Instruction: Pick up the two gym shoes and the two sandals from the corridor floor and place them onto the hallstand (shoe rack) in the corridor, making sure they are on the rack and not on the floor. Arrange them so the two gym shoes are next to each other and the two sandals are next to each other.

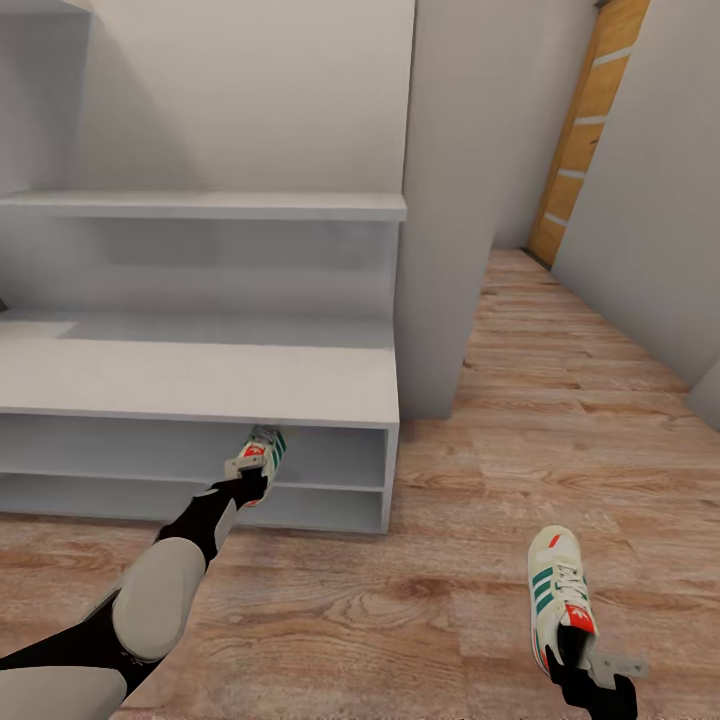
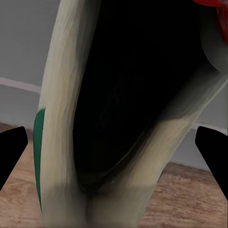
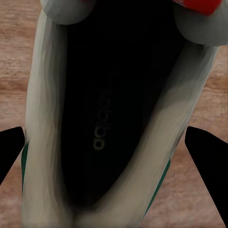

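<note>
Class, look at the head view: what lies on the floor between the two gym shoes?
Nothing: bare wood floor separates the left shoe from the right shoe, in the head view.

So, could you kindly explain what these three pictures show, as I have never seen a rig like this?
These are simulator renders from a wheeled robot with two arms. The big picture comes from a camera on its head, looking down over both arms. The other two come from cameras near each gripper, looking along its fingers.

In the head view the left gripper holds one gym shoe up at the front of the hallstand, level with its low shelves. The right gripper holds the other gym shoe by the heel over the wood floor.

Each wrist view looks straight into its shoe's dark opening: the left and the right, with the black fingers at the picture edges.
</note>
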Controlling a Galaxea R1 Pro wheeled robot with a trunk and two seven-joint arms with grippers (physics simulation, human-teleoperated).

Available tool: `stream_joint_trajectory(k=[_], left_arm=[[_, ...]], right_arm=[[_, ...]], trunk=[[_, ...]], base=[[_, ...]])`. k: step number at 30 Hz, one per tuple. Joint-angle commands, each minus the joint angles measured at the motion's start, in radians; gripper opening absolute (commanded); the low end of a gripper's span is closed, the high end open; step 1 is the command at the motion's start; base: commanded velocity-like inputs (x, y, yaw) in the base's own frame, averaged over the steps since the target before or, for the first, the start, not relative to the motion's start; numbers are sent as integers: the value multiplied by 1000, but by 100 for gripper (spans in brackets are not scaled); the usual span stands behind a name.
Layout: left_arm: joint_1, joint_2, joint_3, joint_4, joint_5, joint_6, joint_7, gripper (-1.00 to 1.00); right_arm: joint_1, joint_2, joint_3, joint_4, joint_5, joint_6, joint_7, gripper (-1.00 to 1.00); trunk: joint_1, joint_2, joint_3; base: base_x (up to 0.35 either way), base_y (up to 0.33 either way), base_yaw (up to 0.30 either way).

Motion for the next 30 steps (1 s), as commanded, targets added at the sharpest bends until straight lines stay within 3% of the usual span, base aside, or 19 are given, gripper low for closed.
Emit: stream_joint_trajectory(k=[1,12,20,30], left_arm=[[-1,-2,9,-4,-8,5,-8,-100],[-1,-1,9,-4,-8,5,-9,-100],[-1,-1,9,-5,-8,5,-9,-100],[-1,-1,9,-5,-9,5,-8,-100]], right_arm=[[-1,0,-9,1,7,-3,6,-100],[-1,0,-9,-1,6,-3,7,-100],[-1,0,-9,-1,7,-3,7,-100],[-1,-3,-9,0,7,-2,6,-100]], trunk=[[4,-8,-5],[8,-15,-12],[8,-15,-12],[8,-15,-12]], base=[[0,0,0],[0,0,0],[180,0,0],[28,-2,0]])
